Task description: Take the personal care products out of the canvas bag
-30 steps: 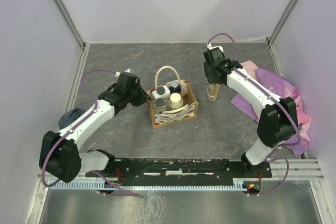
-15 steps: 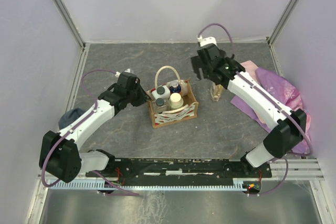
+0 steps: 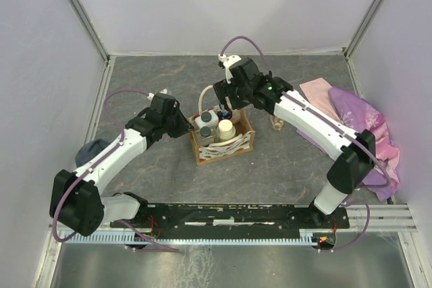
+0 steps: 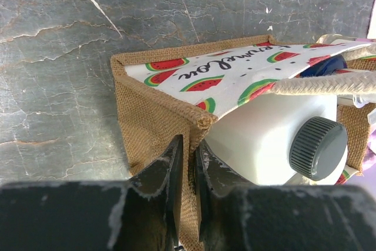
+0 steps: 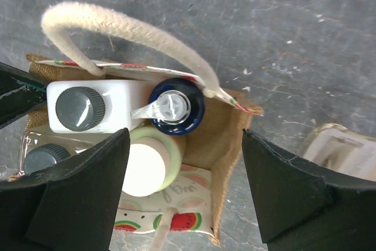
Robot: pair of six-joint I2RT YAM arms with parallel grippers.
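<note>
Canvas bag (image 3: 226, 148) sits mid-table (image 3: 148, 72), open top up, with four products inside.

On my right wrist cam:
- white square bottle (image 5: 117, 95) with a dark grey cap, far left
- dark blue bottle (image 5: 174, 105) with a clear pump top, touching the white one on its right
- pale green bottle (image 5: 144, 174) with a cream cap, on the near side of those two
- small grey-capped jar (image 5: 40, 158) in the near-left corner, partly behind my finger

One cream loop handle (image 5: 117, 24) arches over the far edge.

Left gripper (image 4: 189, 148) is clenched on the bag's burlap side wall at the left corner. The fingers pinch the fabric just beside the white bottle.

Right gripper (image 5: 185, 145) hangs directly above the bag opening. Its jaws are spread wide and hold nothing. They bracket the pump bottle and the green bottle from above, and I can't tell whether there is any contact.

Tan bottle (image 5: 341, 145) is out of the bag, on the table to its right and apart from it. My right arm hides part of it on the top cam, so I can't tell whether it stands or lies.

Pink-purple cloth (image 3: 368, 119) is bunched at the right wall. Dark grey cloth (image 3: 91, 148) lies at the left edge, behind my left arm.
</note>
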